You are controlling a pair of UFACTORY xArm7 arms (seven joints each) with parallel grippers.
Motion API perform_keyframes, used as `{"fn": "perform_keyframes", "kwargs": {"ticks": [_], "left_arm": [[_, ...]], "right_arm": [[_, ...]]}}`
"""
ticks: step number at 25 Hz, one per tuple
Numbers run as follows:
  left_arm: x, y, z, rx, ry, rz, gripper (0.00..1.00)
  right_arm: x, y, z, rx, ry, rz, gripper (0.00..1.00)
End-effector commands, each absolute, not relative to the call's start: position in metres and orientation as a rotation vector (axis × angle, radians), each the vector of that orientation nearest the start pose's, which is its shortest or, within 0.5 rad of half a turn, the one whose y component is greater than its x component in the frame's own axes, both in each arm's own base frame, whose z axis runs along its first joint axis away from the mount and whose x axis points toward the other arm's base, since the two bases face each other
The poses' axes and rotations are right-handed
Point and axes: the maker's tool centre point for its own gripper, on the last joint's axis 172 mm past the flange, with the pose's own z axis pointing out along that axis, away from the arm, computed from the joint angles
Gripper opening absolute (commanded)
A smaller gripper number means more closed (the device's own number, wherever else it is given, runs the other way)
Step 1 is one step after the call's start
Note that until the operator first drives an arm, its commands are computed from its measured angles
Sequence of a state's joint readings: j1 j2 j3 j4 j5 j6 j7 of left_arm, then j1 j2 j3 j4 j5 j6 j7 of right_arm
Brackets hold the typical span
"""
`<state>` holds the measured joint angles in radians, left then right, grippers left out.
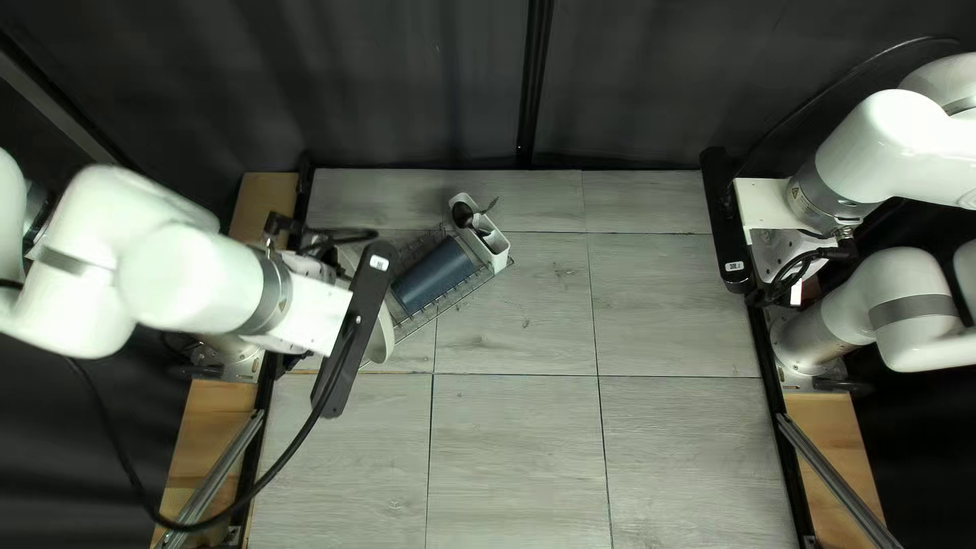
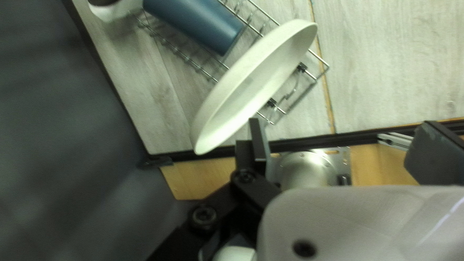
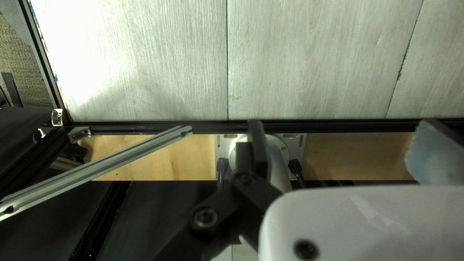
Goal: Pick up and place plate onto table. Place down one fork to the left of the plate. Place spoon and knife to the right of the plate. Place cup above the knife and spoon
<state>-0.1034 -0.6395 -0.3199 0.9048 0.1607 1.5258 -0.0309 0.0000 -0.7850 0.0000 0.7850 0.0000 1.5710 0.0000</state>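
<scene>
Left wrist view: the silver wire rack [image 2: 319, 57] props the round off-white plate [image 2: 256, 82] tilted on edge, probably leaving you a graspable rim; your left gripper [image 2: 341, 123] hangs near it, released, your released right gripper [image 3: 342, 123] well apart.

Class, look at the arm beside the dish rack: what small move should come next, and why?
Probably ease the left gripper sideways until the rim of the off-white round plate lies between its fingers. The gripper is open, and the plate, tilted in the metal wire rack, is ahead of one finger, not between both.
</scene>
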Motion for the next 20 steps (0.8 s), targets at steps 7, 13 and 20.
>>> {"fn": "perform_keyframes", "kwargs": {"ticks": [7, 13, 20], "left_arm": [[0.294, -0.054, 0.318, -2.589, 0.553, -0.07, 1.0], [0.304, -0.05, 0.308, -2.566, 0.521, -0.058, 1.0], [0.302, -0.053, 0.305, -2.582, 0.49, -0.042, 1.0]], "right_arm": [[0.248, 0.0, 0.32, -3.142, 0.0, 0.002, 1.0], [0.248, 0.0, 0.32, -3.142, 0.0, 0.002, 1.0], [0.248, 0.0, 0.32, -3.142, 0.0, 0.002, 1.0]]}}
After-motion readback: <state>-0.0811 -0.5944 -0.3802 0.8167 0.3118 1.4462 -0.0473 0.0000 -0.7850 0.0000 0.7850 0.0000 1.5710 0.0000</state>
